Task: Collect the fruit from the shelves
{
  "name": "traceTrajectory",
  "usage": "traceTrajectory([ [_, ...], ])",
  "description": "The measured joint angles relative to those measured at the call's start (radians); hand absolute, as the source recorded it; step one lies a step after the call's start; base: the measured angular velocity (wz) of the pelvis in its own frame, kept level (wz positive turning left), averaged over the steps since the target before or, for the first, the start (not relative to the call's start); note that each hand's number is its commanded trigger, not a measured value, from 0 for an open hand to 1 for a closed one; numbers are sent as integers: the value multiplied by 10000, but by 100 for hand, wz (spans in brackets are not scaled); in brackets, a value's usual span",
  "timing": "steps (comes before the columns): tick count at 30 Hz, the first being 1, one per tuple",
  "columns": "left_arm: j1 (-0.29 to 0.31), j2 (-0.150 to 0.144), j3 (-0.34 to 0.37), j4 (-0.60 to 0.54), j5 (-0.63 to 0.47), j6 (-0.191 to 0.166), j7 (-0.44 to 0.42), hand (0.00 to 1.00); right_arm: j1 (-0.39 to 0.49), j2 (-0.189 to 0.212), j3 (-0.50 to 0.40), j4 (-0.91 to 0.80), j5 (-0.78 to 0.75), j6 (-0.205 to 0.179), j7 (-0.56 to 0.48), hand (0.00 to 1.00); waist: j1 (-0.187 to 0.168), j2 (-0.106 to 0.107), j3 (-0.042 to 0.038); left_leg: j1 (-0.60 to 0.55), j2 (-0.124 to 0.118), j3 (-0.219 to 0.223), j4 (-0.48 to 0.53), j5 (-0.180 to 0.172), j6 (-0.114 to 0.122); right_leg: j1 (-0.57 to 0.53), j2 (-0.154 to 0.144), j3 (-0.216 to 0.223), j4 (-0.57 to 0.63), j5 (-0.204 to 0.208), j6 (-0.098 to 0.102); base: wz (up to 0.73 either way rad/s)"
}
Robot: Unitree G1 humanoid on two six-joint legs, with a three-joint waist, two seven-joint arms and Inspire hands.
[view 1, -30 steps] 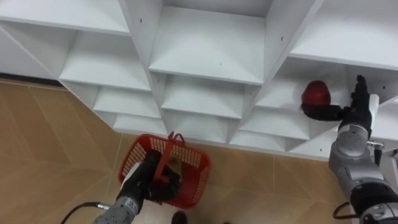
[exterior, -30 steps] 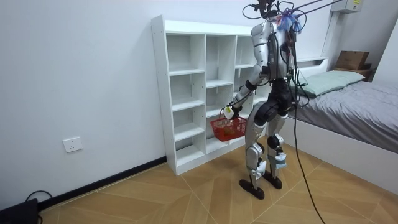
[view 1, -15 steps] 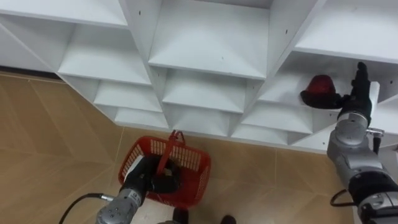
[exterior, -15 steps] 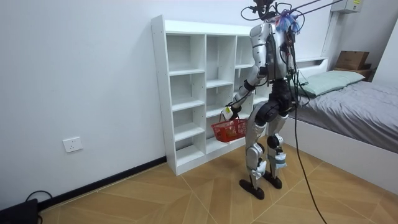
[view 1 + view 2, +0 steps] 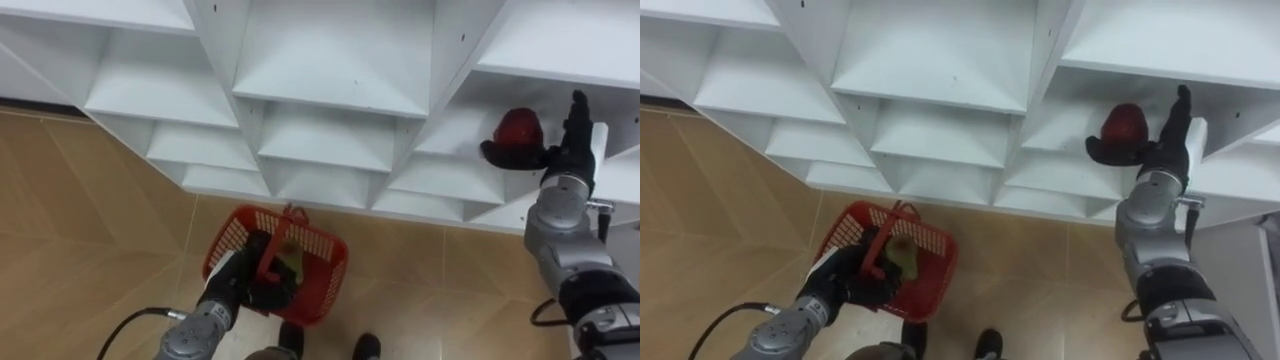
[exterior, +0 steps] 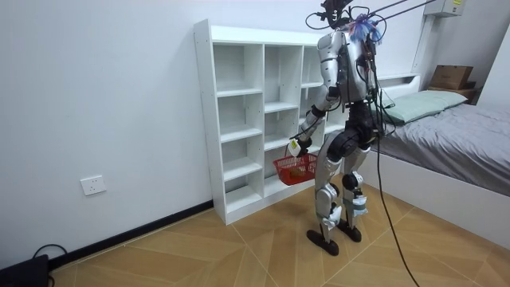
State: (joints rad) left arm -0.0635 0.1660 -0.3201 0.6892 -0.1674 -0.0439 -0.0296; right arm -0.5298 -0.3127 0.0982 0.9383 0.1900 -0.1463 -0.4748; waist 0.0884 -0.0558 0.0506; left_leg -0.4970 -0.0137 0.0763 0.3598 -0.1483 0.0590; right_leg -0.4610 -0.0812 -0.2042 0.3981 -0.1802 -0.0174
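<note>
A red fruit (image 5: 518, 129) lies on a shelf of the white closet (image 5: 335, 95), in a compartment at the right. My right hand (image 5: 566, 158) is in that compartment, open: its fingers stand straight up just right of the fruit and its thumb reaches left along the fruit's lower edge. A red plastic basket (image 5: 318, 288) hangs low over the floor, with my left hand (image 5: 238, 286) shut on its handle. A yellow-green fruit (image 5: 902, 252) lies inside it. In the room view I stand upright facing the closet (image 6: 239, 119), the basket (image 6: 296, 168) at thigh height.
The closet's other compartments near me hold nothing. Wooden floor (image 5: 80, 220) spreads out to the left and below. A bed (image 6: 454, 135) stands at the room view's right, behind me.
The basket has swung a little to the right under my left hand. The right hand stays around the red fruit on the shelf. The head camera has shifted slightly.
</note>
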Motion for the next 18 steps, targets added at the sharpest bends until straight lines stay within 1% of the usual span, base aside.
traceTrajectory([
  [3, -24, 31, -135, 0, -414, 3, 10, 100, -65, 2, 106, 1, -80, 63, -10, 0, -5, 18, 20, -21, 0, 4, 9, 0, 1, -9, -5, -7, 0, 0, 0, -1],
  [6, -95, 54, -305, 0, -792, 5, 98, 100, -127, 3, 407, 4, -80, 96, -22, 0, 3, 46, 62, -21, -1, 6, 9, 0, 1, -10, -5, -3, 0, 0, 0, 0],
  [9, -116, 40, -399, 1, -918, 6, 211, 100, -151, 2, 611, 39, -78, 164, -23, 0, 30, 78, 95, -30, 0, 7, 9, 0, 1, -16, -6, -4, 4, 0, 0, 0],
  [13, -137, 47, -404, 126, -957, 6, 282, 100, -171, -4, 775, 142, -88, 163, -54, 0, 40, 81, 99, -32, 0, 10, 5, 0, 1, -20, -7, -3, 8, 0, 0, 0],
  [18, -141, 55, -362, 163, -950, 24, 392, 100, -319, -6, 761, 317, -793, 178, -87, 0, 63, 64, 107, -182, -12, 44, 1, 39, 22, -284, -67, -35, 229, -1, 1, -1],
])
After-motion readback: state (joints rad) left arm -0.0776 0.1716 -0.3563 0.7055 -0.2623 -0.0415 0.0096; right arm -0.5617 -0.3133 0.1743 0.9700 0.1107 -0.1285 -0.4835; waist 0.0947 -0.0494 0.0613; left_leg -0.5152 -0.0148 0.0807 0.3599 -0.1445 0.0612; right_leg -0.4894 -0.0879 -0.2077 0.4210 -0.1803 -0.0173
